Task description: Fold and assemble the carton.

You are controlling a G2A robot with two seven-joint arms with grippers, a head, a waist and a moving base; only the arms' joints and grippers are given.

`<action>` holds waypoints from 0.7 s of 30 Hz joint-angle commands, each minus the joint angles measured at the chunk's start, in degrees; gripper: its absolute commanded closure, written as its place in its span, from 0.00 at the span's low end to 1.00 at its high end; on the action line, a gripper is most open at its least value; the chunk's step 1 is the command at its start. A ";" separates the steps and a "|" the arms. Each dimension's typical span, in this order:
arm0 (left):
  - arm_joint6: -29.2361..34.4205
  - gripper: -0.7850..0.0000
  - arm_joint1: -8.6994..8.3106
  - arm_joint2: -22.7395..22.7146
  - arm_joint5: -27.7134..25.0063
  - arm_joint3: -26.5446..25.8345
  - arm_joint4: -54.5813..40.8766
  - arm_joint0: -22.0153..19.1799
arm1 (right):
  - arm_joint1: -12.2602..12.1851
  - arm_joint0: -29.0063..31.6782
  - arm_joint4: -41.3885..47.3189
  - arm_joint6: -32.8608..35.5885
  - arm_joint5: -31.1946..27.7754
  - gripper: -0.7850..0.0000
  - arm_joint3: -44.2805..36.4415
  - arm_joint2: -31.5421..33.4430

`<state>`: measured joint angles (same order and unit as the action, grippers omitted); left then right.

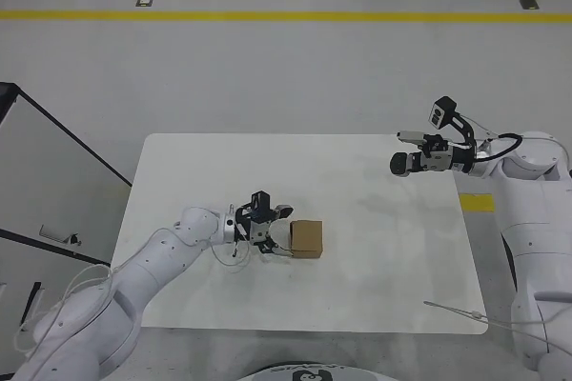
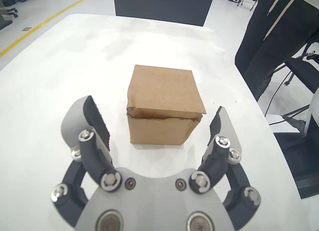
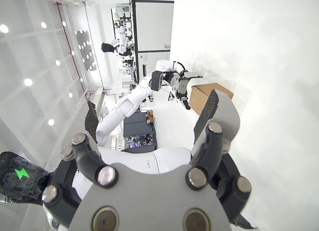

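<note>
At worktop (image 1: 381, 286) centre, left end effector (image 1: 278, 230) sits wide beside carton (image 1: 307, 239) (lid (image 2: 164, 87) slightly sprung), probably to grasp it.

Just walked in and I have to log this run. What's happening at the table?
A small brown carton sits on the white table, folded into a box, though its top flap lies slightly loose along one edge. The left gripper is open close beside it, gripping nothing. The right gripper is open too, held up over the table's far right side, well away from the carton.
</note>
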<state>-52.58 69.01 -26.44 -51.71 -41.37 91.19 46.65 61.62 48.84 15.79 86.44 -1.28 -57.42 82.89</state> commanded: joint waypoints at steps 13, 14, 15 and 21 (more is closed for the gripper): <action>0.02 0.00 -9.12 -6.98 -0.02 -12.64 0.59 4.08 | 0.00 0.00 0.00 0.00 0.00 0.00 0.00 0.00; 0.33 0.00 -9.91 -7.70 -0.33 -14.04 0.58 4.64 | 0.00 0.00 0.00 0.00 0.00 0.00 0.00 0.00; 0.58 0.00 -10.73 -8.52 -0.57 -15.30 0.84 5.14 | 0.00 0.00 0.00 0.00 0.00 0.00 0.00 0.00; 2.18 0.00 -15.49 -14.26 -2.18 -23.81 -0.34 9.47 | 0.00 0.00 0.00 0.00 0.00 0.00 0.00 0.00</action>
<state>-50.84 54.53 -39.43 -53.45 -63.31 91.04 55.16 61.62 48.84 15.79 86.44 -1.28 -57.42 82.89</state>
